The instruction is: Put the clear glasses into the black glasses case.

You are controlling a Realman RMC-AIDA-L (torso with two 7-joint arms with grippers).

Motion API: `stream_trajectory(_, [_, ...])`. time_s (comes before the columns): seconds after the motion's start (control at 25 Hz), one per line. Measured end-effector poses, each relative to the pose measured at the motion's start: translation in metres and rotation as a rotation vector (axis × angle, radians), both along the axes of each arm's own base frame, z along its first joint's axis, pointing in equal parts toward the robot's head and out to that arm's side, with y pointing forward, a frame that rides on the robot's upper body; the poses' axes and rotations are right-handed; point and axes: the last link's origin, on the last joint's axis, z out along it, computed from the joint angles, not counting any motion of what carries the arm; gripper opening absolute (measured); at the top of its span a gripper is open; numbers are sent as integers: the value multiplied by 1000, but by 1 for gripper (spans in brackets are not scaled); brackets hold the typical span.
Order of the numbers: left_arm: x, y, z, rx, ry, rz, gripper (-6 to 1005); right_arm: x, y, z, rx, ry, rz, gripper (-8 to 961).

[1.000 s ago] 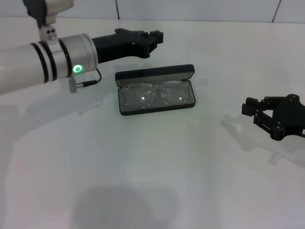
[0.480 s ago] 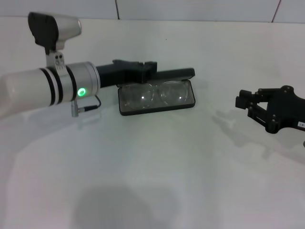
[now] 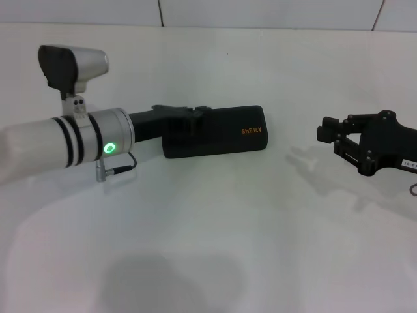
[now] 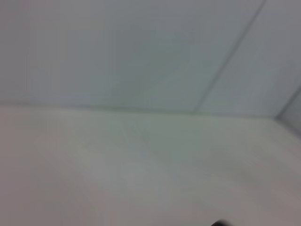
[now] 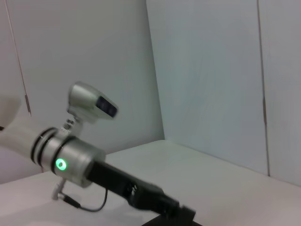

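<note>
right now your oblong black hard-shell glasses case (image 3: 215, 132) with rounded corners lies closed on the smooth white table (image 3: 215, 228), lid down flat, its matte surface showing small orange lettering that reads "shery" (image 3: 252, 130) near the end closer to your right arm. you cannot see the clear glasses anywhere; with the lid shut, nothing of the inside shows. your left gripper (image 3: 189, 114), a black angular piece on the end of a glossy white cylindrical arm (image 3: 52, 143) with black bands and a lit green ring light (image 3: 109, 148), lies low across the case's left end, its tip resting on or just over the lid; you cannot tell from the head view how far its jaws are parted, and it covers that end of the case. a thin grey cable (image 3: 117, 166) loops under the wrist, and a grey-and-black camera housing (image 3: 71, 65) stands above it. the left wrist view shows only blurred pale table and wall. your right gripper (image 3: 329, 134), black with jointed linkages, hovers well apart from the case off its right end, fingers (image 3: 326, 129) nearly closed and holding nothing, casting a faint shadow on the table. its wrist view looks across at the left arm, the black case edge (image 5: 174, 221) just showing, with pale wall panels (image 5: 207, 70) behind.
</note>
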Motion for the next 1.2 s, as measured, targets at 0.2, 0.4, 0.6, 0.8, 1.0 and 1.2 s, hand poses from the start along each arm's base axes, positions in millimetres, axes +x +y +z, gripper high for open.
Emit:
stream_trajectory(0.2, [33, -18, 33, 52, -111, -333, 66, -3, 2, 0, 2, -1, 9, 165])
stream_trajectory(0.4, [44, -53, 73, 188, -274, -574, 67, -6, 2, 2, -1, 3, 28, 167])
stream_trajectory(0.6, [19, -83, 77, 167, -241, -599, 137, -14, -5, 7, -40, 10, 134, 168])
stream_trajectory(0.8, [-8, -108, 70, 109, -160, -558, 285, -22, -8, 12, -74, 14, 213, 170])
stream_trajectory(1.0, [-16, -116, 69, 88, -163, -511, 585, -31, -11, 5, -103, -11, 260, 348])
stream_trajectory(1.2, [-14, -119, 67, 74, -171, -524, 690, -35, -14, -4, -128, -43, 292, 580])
